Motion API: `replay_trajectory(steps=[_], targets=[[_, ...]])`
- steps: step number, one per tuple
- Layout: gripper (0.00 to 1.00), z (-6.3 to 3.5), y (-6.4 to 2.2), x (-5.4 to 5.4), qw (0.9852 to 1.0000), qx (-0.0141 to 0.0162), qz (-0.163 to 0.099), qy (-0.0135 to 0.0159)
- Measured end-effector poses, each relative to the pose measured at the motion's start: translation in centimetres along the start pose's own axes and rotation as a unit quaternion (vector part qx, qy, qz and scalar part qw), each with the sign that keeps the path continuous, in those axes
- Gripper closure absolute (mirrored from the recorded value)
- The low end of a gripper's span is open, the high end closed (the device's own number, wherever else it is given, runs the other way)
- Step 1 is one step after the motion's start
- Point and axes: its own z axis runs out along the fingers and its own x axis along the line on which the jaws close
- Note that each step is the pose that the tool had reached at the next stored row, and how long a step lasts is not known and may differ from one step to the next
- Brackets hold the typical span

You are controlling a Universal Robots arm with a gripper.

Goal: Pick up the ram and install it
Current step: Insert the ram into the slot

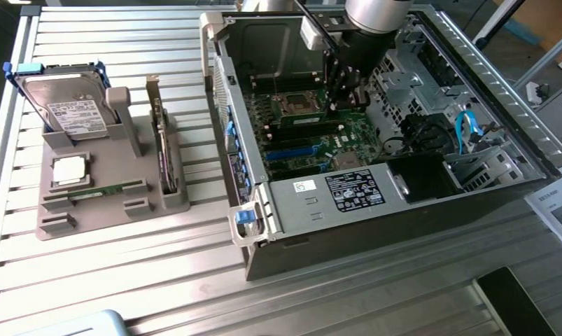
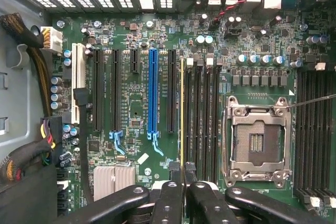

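My gripper is down inside the open computer case, just above the motherboard. Its black fingers are shut on the ram, which I see edge-on as a thin yellowish line. The ram hangs lengthwise over the outermost of the black memory slots, beside the empty processor socket. I cannot tell whether it touches the slot. In the exterior view, the gripper stands upright over the board's middle.
A long blue card slot and black slots lie beside the ram. Cable bundles crowd the case wall. More memory slots sit past the socket. Outside, a grey fixture holds a hard drive, a bracketed card and another green stick.
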Motion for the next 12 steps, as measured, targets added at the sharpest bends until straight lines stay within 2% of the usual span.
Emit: replay_trajectory(steps=[7, 12], targets=[[0.88, 0.05, 0.02, -0.44, 1.0000, 0.0000, 0.000, 0.0000], [0.88, 0.37, 0.23, -0.50, 1.0000, 0.0016, -0.001, 0.0000]])
